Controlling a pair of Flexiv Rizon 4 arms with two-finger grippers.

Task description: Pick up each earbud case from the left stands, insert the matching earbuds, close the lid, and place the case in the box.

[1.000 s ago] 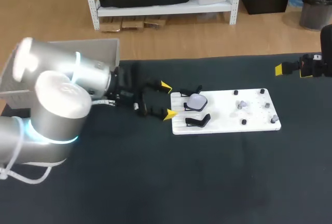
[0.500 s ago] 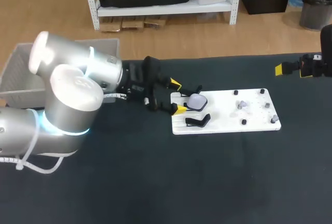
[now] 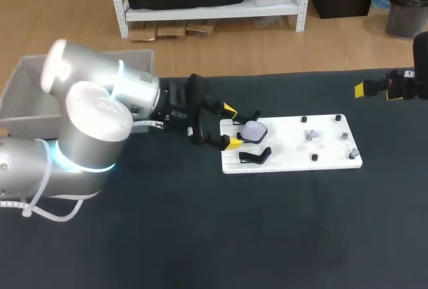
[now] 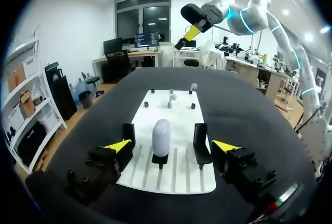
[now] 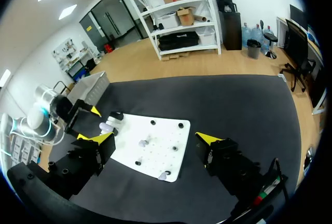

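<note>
A pale lavender earbud case [image 3: 253, 130] stands on a black stand at the left end of the white board [image 3: 294, 158]. A second black stand [image 3: 255, 156] beside it holds nothing. My left gripper [image 3: 231, 127] is open at the board's left edge, its yellow tips either side of the case without touching it. From the left wrist the case [image 4: 161, 137] stands just ahead, between the open fingers of the left gripper [image 4: 171, 145]. Small grey earbuds [image 3: 311, 134] sit on pegs further right. My right gripper [image 5: 150, 138] hangs open, high over the table's far right.
A grey box [image 3: 27, 95] stands off the table's back left corner, behind my left arm. Several short black pegs [image 3: 314, 158] dot the right half of the board. The dark table top [image 3: 234, 235] stretches around the board.
My left arm has swung right, bringing its open gripper up to the board's left end around the case. The right arm has stayed where it was.
</note>
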